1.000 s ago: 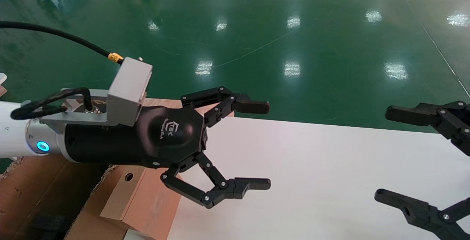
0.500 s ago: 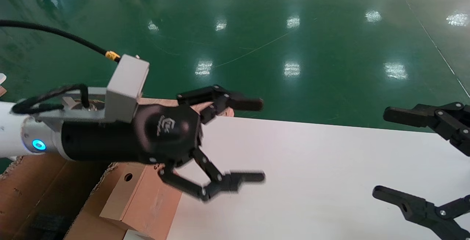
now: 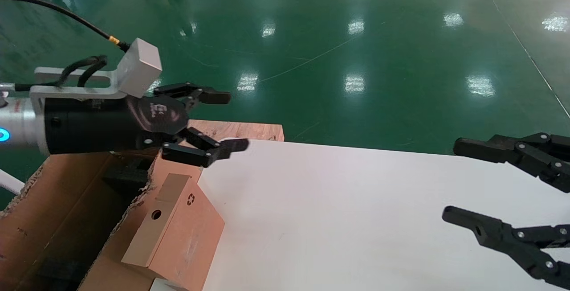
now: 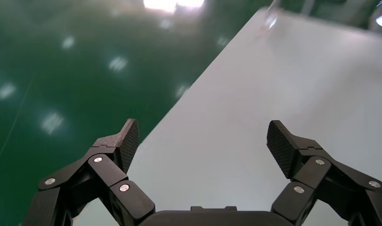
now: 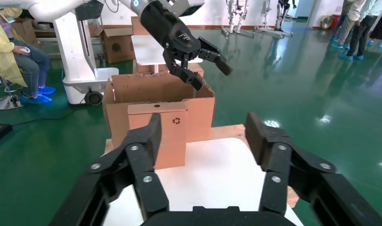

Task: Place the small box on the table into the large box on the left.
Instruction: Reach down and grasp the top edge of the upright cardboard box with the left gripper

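The small box (image 3: 173, 231), brown with a round hole and a recycling symbol, stands at the left edge of the white table (image 3: 356, 219), against the outer wall of the large box (image 3: 67, 219). It also shows in the right wrist view (image 5: 172, 141), in front of the large box (image 5: 151, 87). My left gripper (image 3: 234, 120) is open and empty, above the large box's far corner and beyond the small box. The left wrist view shows it (image 4: 201, 141) over the bare table (image 4: 273, 94). My right gripper (image 3: 453, 179) is open and empty at the table's right side.
A bare wooden board (image 3: 240, 129) sticks out behind the table's far left corner. Green floor lies beyond the table. In the right wrist view a white robot base (image 5: 78, 56), another carton (image 5: 116, 44) and a seated person (image 5: 14, 52) are behind the large box.
My left gripper has moved left and away from the table's middle, turning as it went, and the small box is now uncovered. The right gripper shifted slightly.
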Available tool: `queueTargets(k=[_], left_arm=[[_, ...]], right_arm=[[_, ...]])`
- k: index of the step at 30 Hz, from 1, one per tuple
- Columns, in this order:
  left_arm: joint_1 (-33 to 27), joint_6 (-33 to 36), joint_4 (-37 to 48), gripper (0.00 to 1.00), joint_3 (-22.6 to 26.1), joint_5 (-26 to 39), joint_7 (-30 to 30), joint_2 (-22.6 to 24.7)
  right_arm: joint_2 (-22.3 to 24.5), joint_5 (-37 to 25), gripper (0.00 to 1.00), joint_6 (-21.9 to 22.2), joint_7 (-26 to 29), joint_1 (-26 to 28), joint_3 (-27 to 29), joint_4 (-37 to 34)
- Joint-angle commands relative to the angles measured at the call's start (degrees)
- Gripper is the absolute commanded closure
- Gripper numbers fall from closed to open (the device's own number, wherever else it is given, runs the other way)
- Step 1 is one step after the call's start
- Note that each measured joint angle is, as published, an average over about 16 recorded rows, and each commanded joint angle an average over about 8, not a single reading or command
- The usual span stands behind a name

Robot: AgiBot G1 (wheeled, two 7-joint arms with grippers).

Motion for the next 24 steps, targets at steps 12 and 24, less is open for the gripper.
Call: queueTargets(k=[12, 24], left_arm=[[-5.4, 2.3, 0.1, 0.0, 1.9, 7.1, -3.9, -1.7], [-15.5, 3.9, 0.6, 0.0, 7.5, 23.0, -17.9, 4.1]], right_arm=[[0.0, 0.0, 1.0, 0.0, 0.0, 0.0, 0.0, 0.0], [0.0, 0.0, 1.0, 0.0, 0.0, 0.0, 0.0, 0.0]])
